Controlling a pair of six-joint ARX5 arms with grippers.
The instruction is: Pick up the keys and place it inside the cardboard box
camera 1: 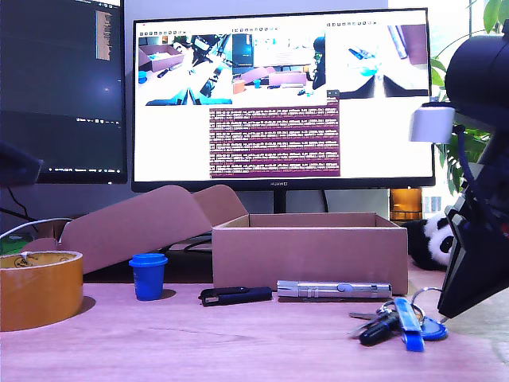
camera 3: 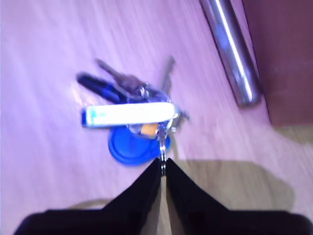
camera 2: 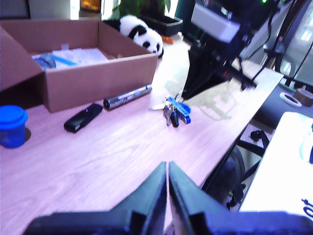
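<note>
1. Exterior view, from its left: the cardboard box (camera 1: 310,247) stands mid-table, the keys (camera 1: 398,321) lie in front of its right corner.
2. My second claw (camera 3: 163,165) is pinched together on the key ring only; that thin hold may slip when lifted.
3. My first claw (camera 2: 167,169) hangs closed, empty.

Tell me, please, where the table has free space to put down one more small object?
Bare wood lies in front of the black pen-like item and the flashlight, between the tape roll and the keys. Crowded: the row from the blue cup along the cardboard box, and around the keys, where my second gripper sits.
</note>
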